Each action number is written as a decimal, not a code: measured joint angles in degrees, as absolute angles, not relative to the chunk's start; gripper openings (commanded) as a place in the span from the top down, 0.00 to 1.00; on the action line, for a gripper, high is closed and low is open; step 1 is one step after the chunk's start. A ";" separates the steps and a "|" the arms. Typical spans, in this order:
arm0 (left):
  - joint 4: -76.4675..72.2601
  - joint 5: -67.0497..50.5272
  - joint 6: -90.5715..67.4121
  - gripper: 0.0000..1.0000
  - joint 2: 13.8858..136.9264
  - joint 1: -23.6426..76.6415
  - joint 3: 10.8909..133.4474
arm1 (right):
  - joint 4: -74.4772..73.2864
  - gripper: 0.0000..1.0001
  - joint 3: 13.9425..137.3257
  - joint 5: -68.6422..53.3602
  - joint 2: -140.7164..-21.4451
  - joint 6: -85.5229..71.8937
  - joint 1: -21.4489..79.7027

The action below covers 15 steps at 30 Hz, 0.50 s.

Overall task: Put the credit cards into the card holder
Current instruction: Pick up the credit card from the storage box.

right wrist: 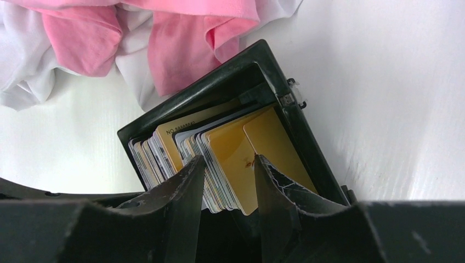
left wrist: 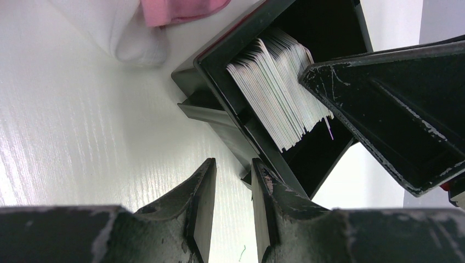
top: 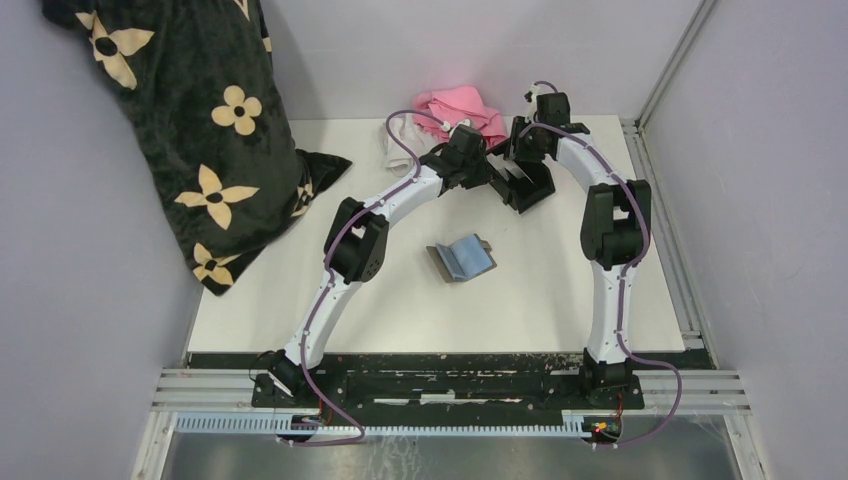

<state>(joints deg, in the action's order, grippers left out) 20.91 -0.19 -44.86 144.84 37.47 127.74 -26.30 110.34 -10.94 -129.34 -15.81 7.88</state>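
The black card holder (top: 528,188) sits near the table's (top: 400,300) far edge, just beside a pink cloth (top: 462,106), with the cards (right wrist: 189,134) standing packed inside it. The right pincer (right wrist: 227,167) is spread, straddling the cards. The left pincer (left wrist: 233,167) stands slightly apart at the holder's wall; I cannot tell whether it pinches the wall.

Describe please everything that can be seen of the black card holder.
The card holder is a small black open-topped box, plastic by its look, with slanted walls and a clasp-like part on one side. It stands on the white table beside pink and white cloth, filled with cards standing on edge, yellow in front. The right gripper has its fingers open astride the front cards. The left gripper is at one corner; contact is unclear.
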 measured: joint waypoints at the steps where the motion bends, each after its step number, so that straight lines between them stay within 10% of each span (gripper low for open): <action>1: 20.91 -0.19 -44.86 0.63 144.84 37.47 127.76 | -26.33 0.58 110.59 -11.33 -129.54 -15.99 7.81; 15: 20.99 -0.12 -44.88 0.63 144.84 37.63 128.03 | -25.12 0.88 110.15 -13.80 -129.47 -16.69 7.64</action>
